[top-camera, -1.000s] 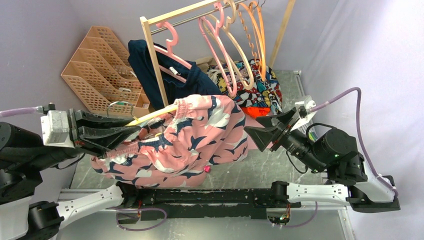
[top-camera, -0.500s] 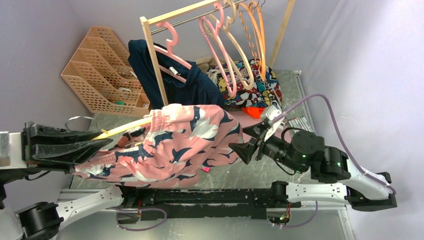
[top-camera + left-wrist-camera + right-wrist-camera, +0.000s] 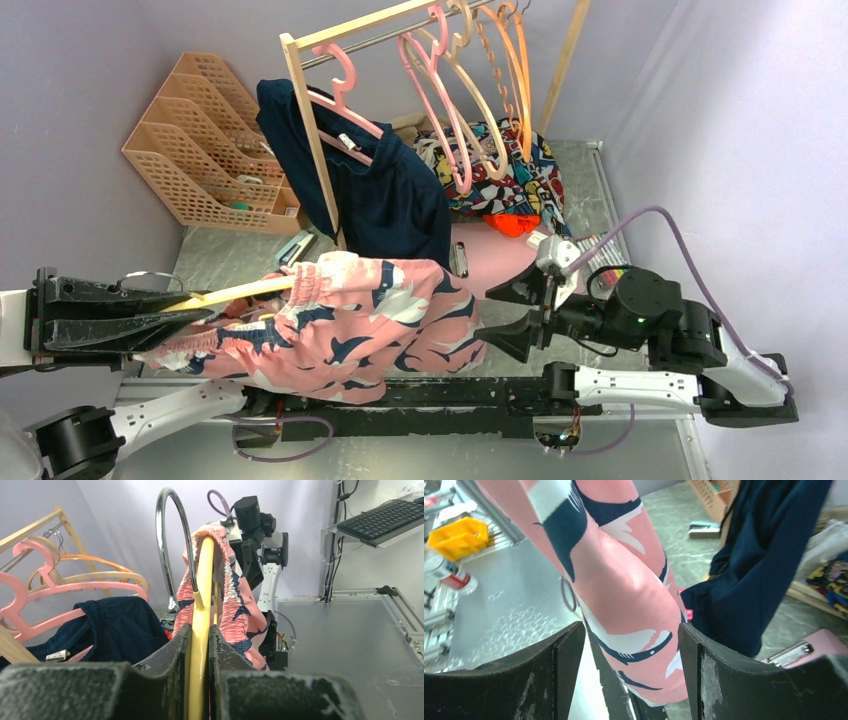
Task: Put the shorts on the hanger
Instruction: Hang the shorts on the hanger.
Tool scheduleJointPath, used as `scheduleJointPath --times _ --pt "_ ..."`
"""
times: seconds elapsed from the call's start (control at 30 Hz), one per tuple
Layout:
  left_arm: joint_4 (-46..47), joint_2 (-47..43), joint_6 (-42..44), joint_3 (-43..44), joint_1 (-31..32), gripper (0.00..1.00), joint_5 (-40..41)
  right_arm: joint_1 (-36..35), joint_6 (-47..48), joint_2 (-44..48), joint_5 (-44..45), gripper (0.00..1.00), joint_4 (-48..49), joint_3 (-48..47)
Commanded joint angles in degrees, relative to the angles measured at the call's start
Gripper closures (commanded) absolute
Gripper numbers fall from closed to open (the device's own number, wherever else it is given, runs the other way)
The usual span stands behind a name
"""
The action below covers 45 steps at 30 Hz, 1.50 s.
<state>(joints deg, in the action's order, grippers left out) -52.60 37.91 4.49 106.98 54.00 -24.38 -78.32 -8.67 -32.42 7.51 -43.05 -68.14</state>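
Above the table's (image 3: 225,250) near edge, the left hand (image 3: 200,308) grips the hanger (image 3: 245,291), its length running left-to-right inside the shorts (image 3: 350,320); the right hand (image 3: 482,315) stands open.

Robot lab cell: purple backdrop walls (image 3: 730,100), metal table (image 3: 345,640), keyboard (image 3: 382,520), dangling cables (image 3: 327,555).

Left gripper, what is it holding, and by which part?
The left gripper is shut on the thin pale yellow plastic hanger, pinching its plastic close to the silver wire hook; the salmon-pink shorts hang on it.
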Motion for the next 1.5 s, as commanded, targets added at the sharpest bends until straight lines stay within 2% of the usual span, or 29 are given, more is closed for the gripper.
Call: scheduleJointPath --times 0.0,0.1,0.13,0.27,0.3,0.43,0.57,0.67,0.77,0.8,0.87,0.9,0.97,1.2,1.3,1.47 --pt "5.31 0.67 -0.54 2.33 0.59 0.93 -2.75 0.02 -1.42 -2.25 -8.14 0.29 -3.1 1.96" --pt "5.95 1.04 -0.37 3.07 0.78 0.93 -2.05 0.03 -2.31 -4.3 -12.74 0.36 -2.93 2.38" --pt "6.05 1.18 -0.41 3.27 0.77 0.93 -1.54 0.09 -2.53 -5.42 -13.83 0.44 -3.07 1.51" --pt "6.53 1.05 -0.51 2.79 0.87 0.93 2.25 0.07 -3.26 -7.28 -21.72 0.94 -0.74 -4.04" --pt "6.63 0.91 -0.61 2.53 0.88 0.93 3.3 0.02 -3.73 -7.02 -23.12 1.0 0.79 -5.35" --pt "6.59 0.46 -0.61 1.02 0.85 0.93 8.29 0.04 -4.93 -5.57 -26.05 1.0 5.42 -8.74" --pt "5.78 0.23 -0.46 -0.45 0.85 0.93 14.56 0.09 -4.07 -6.27 -21.98 1.0 0.85 -9.68" --pt "5.4 0.18 -0.21 -1.8 0.85 0.93 19.11 0.1 -4.28 -6.4 -22.06 1.0 -0.11 -8.17" --pt "6.01 0.39 0.28 -3.13 0.85 0.93 20.02 0.08 -4.8 -6.92 -22.08 1.0 -0.03 -6.33" --pt "6.55 0.33 0.38 -3.58 0.91 0.93 19.69 0.06 -4.3 -7.85 -21.91 0.93 -1.44 -6.23" --pt "7.99 0.32 0.57 -4.41 0.85 0.93 18.78 0.13 -3.21 -10.46 -22.17 0.63 -4.95 -6.28" --pt "8.53 0.32 0.68 -4.63 0.85 0.93 18.25 0.13 -2.8 -11.59 -20.76 0.53 -6.51 -6.69" --pt "9.05 0.64 0.98 -4.63 0.85 0.93 16.78 0.16 -2.47 -12.07 -15.29 0.44 -7.68 -7.56" --pt "7.4 2.35 1.74 -4.98 0.87 0.93 10.72 0.12 3.23 -9.2 -0.46 0.36 -2.8 -18.8" --pt "7.13 3.05 1.55 -6.82 0.85 0.93 8.23 0.08 6.69 -12.23 1.72 0.36 -1.58 -24.38" --pt "8.33 4.73 0.5 -10.9 0.91 0.93 3.17 0.14 10.69 -18.05 2.13 0.36 2.05 -27.9"
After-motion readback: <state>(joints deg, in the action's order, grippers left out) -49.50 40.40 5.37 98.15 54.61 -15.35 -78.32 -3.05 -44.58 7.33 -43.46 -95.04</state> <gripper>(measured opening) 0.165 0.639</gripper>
